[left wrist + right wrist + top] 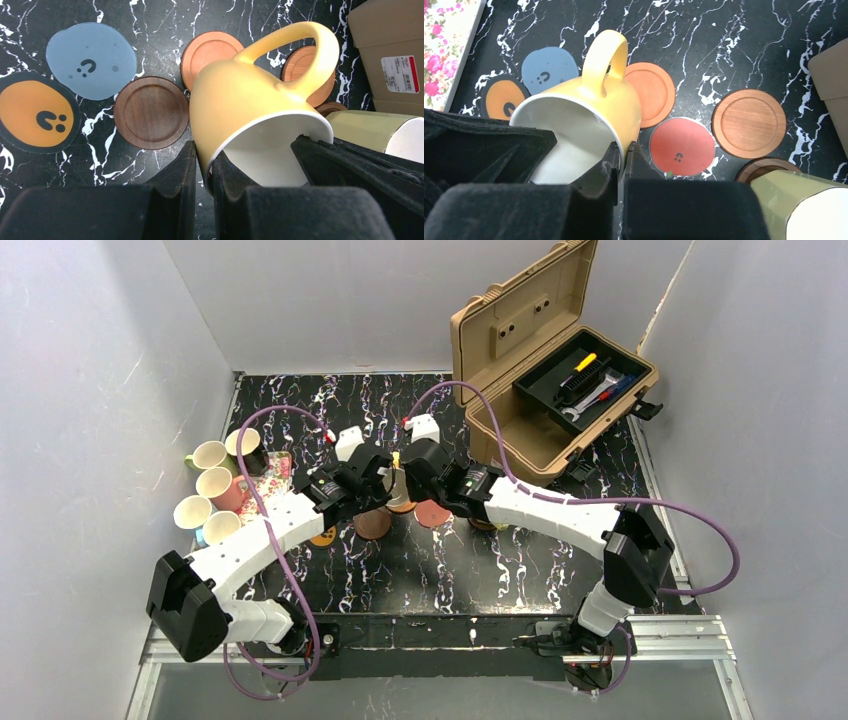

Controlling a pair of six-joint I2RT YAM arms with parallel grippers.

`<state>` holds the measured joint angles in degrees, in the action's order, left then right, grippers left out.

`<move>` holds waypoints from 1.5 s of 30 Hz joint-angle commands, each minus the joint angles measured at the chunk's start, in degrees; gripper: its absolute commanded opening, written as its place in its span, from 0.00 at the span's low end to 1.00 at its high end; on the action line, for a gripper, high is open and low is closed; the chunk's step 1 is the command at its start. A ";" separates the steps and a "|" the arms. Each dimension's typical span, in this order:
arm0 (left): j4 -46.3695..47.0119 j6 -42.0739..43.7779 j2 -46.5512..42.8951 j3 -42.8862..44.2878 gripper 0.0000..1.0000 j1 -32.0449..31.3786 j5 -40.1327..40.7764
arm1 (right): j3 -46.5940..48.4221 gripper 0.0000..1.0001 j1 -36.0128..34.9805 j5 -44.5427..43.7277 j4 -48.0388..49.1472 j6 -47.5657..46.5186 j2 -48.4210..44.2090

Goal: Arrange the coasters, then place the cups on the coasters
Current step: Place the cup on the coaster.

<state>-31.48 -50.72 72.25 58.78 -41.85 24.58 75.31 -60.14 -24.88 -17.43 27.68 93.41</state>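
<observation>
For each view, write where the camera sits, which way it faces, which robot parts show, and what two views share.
Top external: above and behind the bases, facing down at the marbled table; left arm and right arm show whole.
Left wrist: on the left arm, facing down past the left gripper, shut on the yellow cup.
Right wrist: on the right arm, facing down past the right gripper, shut on that cup.
Shared: both wrist views show the yellow cup and grey-blue coaster.

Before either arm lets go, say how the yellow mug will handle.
The yellow mug looks glazed and stiff, so a rim pinch may slip. Pinched tilted at its rim by the left gripper and right gripper, it would likely swing if one releases.
</observation>
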 commanded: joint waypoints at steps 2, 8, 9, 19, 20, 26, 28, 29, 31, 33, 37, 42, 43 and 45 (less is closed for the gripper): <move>6.95 2.71 -2.08 0.46 0.00 0.19 -5.25 | 1.11 0.01 2.64 1.23 -0.78 -3.63 0.15; 9.05 6.91 -4.99 -1.04 0.46 0.19 -11.00 | -0.36 0.01 7.33 5.68 1.40 -9.80 -3.35; 9.29 9.59 -4.98 -0.62 0.54 0.23 -12.04 | -0.42 0.01 7.87 5.63 1.53 -11.31 -4.04; 5.38 23.68 -9.79 0.25 0.98 2.22 -14.89 | 2.99 0.01 16.63 15.87 -4.64 -23.24 -5.28; 4.62 25.37 -9.98 0.65 0.98 3.20 -15.00 | 3.73 0.01 17.01 17.28 -5.32 -24.43 -5.10; 3.37 32.61 -11.76 -0.54 0.98 18.05 -19.47 | 8.15 0.01 21.50 23.71 -11.89 -29.19 -2.31; 4.19 34.63 -12.50 -0.56 0.98 23.50 -21.31 | 9.16 0.01 22.92 26.64 -13.03 -30.63 -1.91; 4.94 36.11 -12.89 -0.71 0.98 25.26 -20.82 | 9.55 0.01 23.40 27.58 -13.47 -31.08 -1.65; 7.29 39.69 -13.42 -1.46 0.98 26.67 -17.41 | 10.21 0.01 24.32 28.53 -13.85 -31.56 -0.98; 9.40 43.17 -13.18 -2.29 0.98 27.01 -12.99 | 11.01 0.01 25.03 28.75 -14.21 -31.63 -0.13; 13.83 43.99 -12.51 -6.58 0.98 28.63 -11.30 | 12.38 0.01 25.90 27.96 -14.23 -30.63 1.34; 13.76 41.96 -11.69 -6.65 0.98 29.01 -12.53 | 12.66 0.01 25.99 25.30 -13.99 -29.70 2.92; 13.84 41.87 -11.43 -6.52 0.98 29.05 -12.68 | 12.51 0.01 26.00 25.20 -13.86 -29.48 3.19; 13.54 41.67 -10.82 -6.14 0.98 29.02 -12.60 | 12.41 0.01 25.99 23.34 -13.47 -29.08 3.71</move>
<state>-19.27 -9.41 61.14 52.10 -12.97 11.40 84.23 -34.20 0.16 -33.82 -2.52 97.34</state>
